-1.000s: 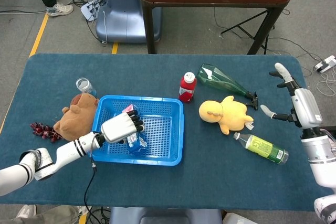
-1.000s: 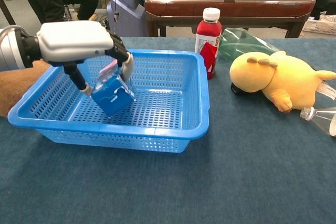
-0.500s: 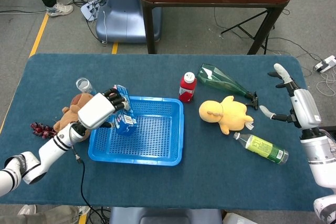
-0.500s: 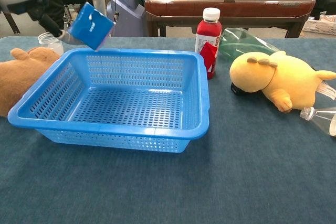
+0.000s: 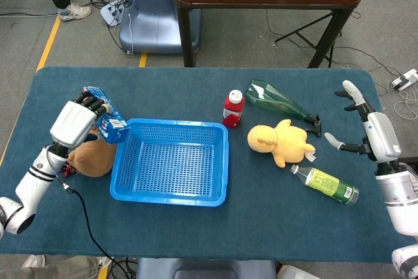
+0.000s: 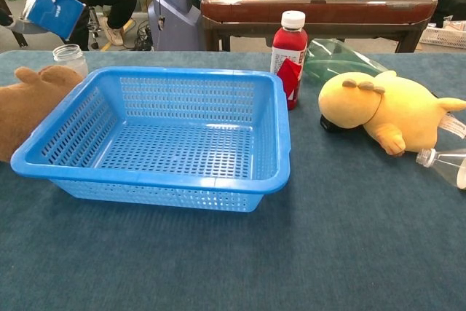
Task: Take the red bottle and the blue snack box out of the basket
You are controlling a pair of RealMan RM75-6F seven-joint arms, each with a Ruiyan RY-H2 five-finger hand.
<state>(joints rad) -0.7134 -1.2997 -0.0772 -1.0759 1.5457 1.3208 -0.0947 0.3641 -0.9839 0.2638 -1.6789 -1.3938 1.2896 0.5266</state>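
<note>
Since the earlier frames, my left hand (image 5: pixel 77 121) has carried the blue snack box (image 5: pixel 110 119) up out of the basket (image 5: pixel 171 195) and leftward; the box now hangs tilted in the air beyond the basket's rim, at about 10 o'clock from the basket's centre, above the brown plush toy (image 5: pixel 91 159). My fingers are wrapped around the box, gripping it. In the chest view the box (image 6: pixel 51 9) shows at the upper left corner, above the glass jar (image 6: pixel 68 58).

Red bottle (image 5: pixel 233 108): upright on the blue table (image 5: pixel 274 227), outside the basket, just beside its far right corner at about 1 o'clock. Unmoved.

My right hand (image 5: pixel 366 132): holds nothing, fingers spread, hovering at the table's right edge; unchanged.

Yellow plush duck (image 5: pixel 279 143): at 3 o'clock from the basket, between a green glass bottle (image 5: pixel 279 102) lying behind it and a plastic bottle (image 5: pixel 326 184) lying in front.
</note>
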